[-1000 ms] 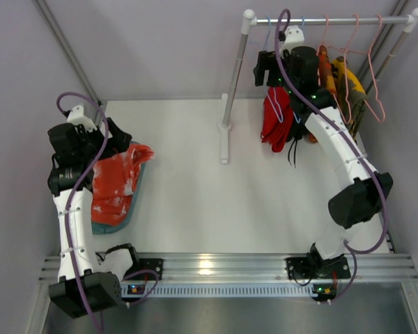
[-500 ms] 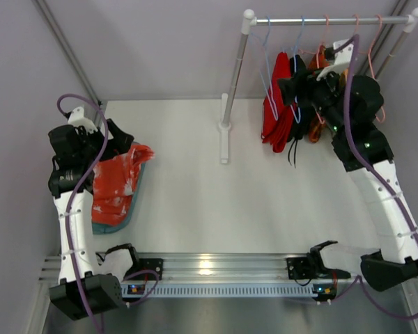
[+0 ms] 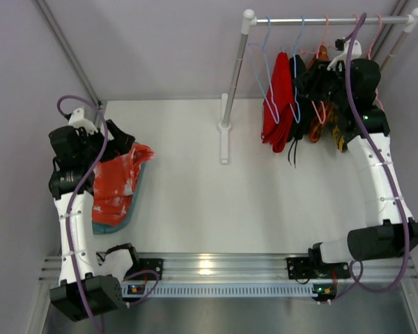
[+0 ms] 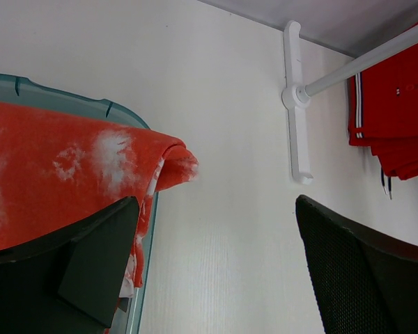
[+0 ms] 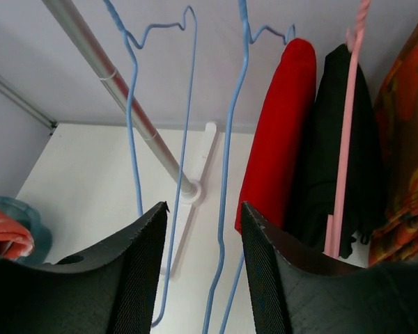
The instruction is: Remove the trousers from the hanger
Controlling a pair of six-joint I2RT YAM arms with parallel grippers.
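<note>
One of two pairs is off: the orange-red blotched trousers lie over the teal bin below the wide-open left gripper, while the plain red trousers still hang from the rail, where the right gripper, jaws partly apart, straddles a blue hanger wire without visibly pinching it

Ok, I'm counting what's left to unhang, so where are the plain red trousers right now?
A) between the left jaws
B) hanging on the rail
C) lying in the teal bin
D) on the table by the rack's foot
B: the plain red trousers hang on the rail beside a black garment; only the blotchy orange-red ones lie in the teal bin.
</note>
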